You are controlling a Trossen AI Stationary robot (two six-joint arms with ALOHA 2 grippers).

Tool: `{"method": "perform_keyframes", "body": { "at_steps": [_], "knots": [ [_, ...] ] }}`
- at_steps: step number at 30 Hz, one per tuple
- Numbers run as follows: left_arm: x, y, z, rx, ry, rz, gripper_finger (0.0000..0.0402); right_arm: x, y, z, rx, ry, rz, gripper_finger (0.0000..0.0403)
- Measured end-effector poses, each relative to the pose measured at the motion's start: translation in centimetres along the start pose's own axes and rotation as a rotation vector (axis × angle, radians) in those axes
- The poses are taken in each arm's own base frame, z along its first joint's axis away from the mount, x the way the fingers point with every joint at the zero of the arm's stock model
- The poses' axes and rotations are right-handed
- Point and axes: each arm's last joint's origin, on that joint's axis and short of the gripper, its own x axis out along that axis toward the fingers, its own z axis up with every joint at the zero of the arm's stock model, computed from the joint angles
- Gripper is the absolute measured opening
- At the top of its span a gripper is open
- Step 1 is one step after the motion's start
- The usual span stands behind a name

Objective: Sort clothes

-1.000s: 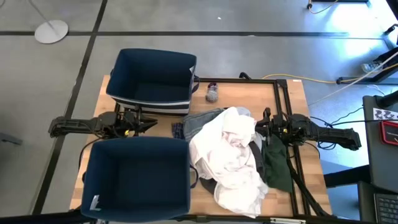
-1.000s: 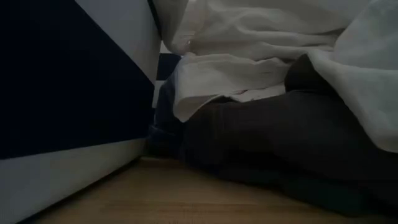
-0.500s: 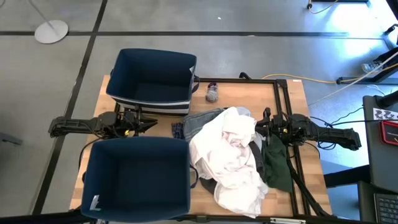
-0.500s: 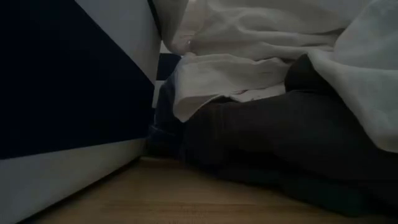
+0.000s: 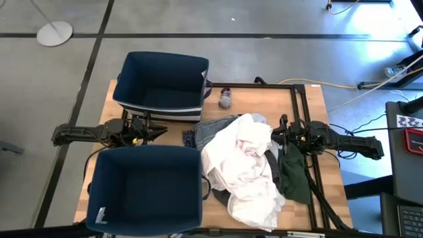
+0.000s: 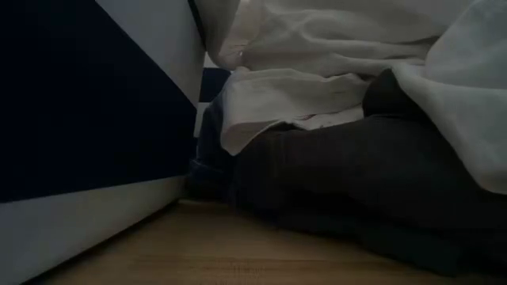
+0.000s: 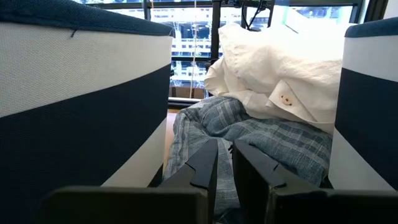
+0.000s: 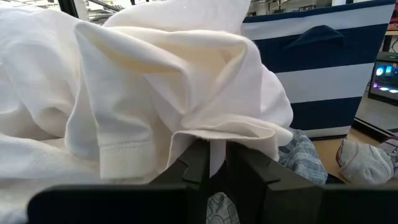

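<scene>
our right gripper (image 5: 283,133) is nearer: the clothes (image 5: 244,165) lie heaped directly in front of it, touching its nearly clenched, empty fingers, with the pile's long axis running across its reach. our left gripper (image 5: 158,134), also clenched on nothing, waits between the two bins (image 5: 160,99), the plaid edge just ahead.

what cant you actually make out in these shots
- Dark grey garment: high view, mostly buried under the white garment, only an edge shows.
- Blue plaid garment: left wrist view, far part covered by the white garment.
- Near bin: high view, its front is cut off by the picture's edge.
- Sock: high view, too small to tell its pattern.
- Low view: the near bin blocks the left arm, garments up close block the right.
</scene>
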Motion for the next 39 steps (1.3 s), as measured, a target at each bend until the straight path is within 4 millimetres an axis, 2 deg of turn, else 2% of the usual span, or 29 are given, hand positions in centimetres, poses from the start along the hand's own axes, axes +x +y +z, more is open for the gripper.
{"method": "perform_keyframes", "body": {
  "at_steps": [12,21,26,30,34,39],
  "knots": [
    [0.0,0.0,0.0,0.0,0.0,0.0,0.004,-0.1,0.0,0.6,-0.008,-0.036,-0.01,0.0056],
    [0.0,0.0,0.0,0.0,0.0,0.0,0.004,-0.8,0.4,3.8,-0.041,-0.128,-0.007,0.0056],
    [0.0,0.0,0.0,0.017,-0.002,0.001,0.004,-1.4,0.9,5.8,-0.047,-0.181,0.073,0.0056],
    [0.0,0.0,0.1,-0.009,-0.009,0.001,0.004,-2.0,1.2,8.4,-0.061,-0.246,0.077,0.0056],
    [0.0,0.0,0.5,-0.011,-0.051,0.002,0.004,-1.9,1.5,11.9,-0.124,-0.27,0.044,0.0056],
    [-0.1,0.0,1.0,0.062,-0.107,0.007,0.004,0.6,1.8,16.8,-0.186,-0.204,0.031,0.0056]
  ]
}}
